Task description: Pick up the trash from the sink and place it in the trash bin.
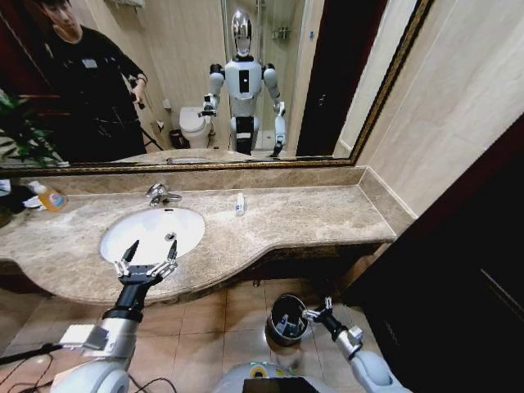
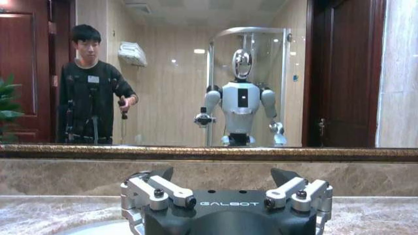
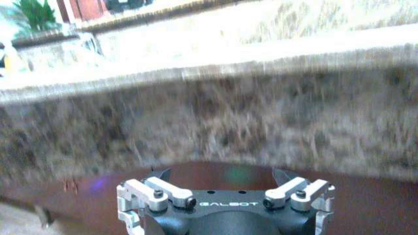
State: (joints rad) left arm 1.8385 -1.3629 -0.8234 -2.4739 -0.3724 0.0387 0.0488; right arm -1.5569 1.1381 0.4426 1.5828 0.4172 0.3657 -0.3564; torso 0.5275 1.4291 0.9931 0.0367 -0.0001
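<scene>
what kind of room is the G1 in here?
A bathroom, probably a hotel's: a white oval sink with a chrome faucet set in a marble countertop, and a wide wall mirror reflecting a toilet.

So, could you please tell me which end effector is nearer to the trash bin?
Right. The right end effector sits at the trash bin rim; the left end effector hovers over the sink.

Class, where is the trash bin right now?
In the head view, the trash bin stands on the tiled floor below the countertop, beside the right tool.
</scene>
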